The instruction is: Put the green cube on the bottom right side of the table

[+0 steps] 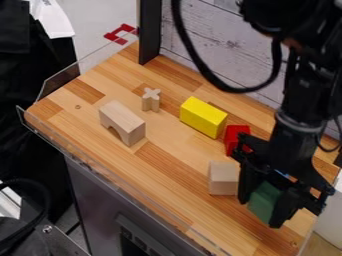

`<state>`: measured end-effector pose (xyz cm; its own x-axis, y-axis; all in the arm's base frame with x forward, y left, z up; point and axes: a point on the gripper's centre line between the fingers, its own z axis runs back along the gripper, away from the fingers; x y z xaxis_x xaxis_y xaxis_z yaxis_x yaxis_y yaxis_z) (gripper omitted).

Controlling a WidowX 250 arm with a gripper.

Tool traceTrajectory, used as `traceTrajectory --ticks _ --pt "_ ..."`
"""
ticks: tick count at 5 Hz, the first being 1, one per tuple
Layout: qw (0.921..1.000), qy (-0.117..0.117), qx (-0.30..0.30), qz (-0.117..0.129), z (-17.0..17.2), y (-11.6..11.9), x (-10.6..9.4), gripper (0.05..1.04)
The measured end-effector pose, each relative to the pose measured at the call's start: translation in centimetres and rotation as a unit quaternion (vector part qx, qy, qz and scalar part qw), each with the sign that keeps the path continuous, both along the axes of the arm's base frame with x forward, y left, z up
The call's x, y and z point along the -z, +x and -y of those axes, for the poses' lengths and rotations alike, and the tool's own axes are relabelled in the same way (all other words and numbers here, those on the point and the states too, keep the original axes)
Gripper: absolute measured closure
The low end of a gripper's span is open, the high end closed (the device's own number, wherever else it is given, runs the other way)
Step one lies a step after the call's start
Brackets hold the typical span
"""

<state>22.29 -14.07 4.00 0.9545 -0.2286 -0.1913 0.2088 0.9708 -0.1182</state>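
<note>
A wooden table (160, 162) with clear rails along its edges stands on a grey metal cabinet (100, 190); clock hours here are read on the camera view, with twelve at its top edge. Farthest left on the wood, at nine o'clock, is a pale wooden arch block (127, 120), standing with its cut-out downward. Just beside it, at eleven o'clock, a small cross-shaped wooden block (151, 100) stands upright. A black post (150, 32) rises at the table's back edge toward twelve o'clock, and a white plank wall (214, 37) runs rightward behind it. Right of the middle, at two o'clock, a yellow block (203, 118) lies on its long side. A plain wooden cube (222, 178) sits at five o'clock, between the table's front edge and the red block (235, 136), which is at three o'clock, near the yellow one and partly hidden by the arm. The arm comes down from one o'clock, and its black gripper (266, 204) is low over the table's right end, between four and five o'clock. The green cube (264, 199) is held between the two fingers, one against each side, just right of the plain wooden cube.
</note>
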Motion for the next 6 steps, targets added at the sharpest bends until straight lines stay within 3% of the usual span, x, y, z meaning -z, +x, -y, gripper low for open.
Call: traceTrajectory --ticks 1,2,3,4,5,6 --pt "0.9999 -0.005 0.012 0.009 0.3 0.7 1.5 0.499" --pt "0.9994 0.025 -0.021 0.007 0.0 1.5 2.5 0.499" --pt "0.9979 0.036 -0.051 0.02 -0.4 2.0 2.9 0.499" --pt "0.9974 0.031 -0.062 0.019 -0.4 2.1 2.9 0.446" --pt "0.9965 0.026 -0.071 0.035 -0.8 1.4 2.6 0.155" --pt "0.988 -0.004 -0.098 0.119 -1.1 2.2 -0.9 0.082"
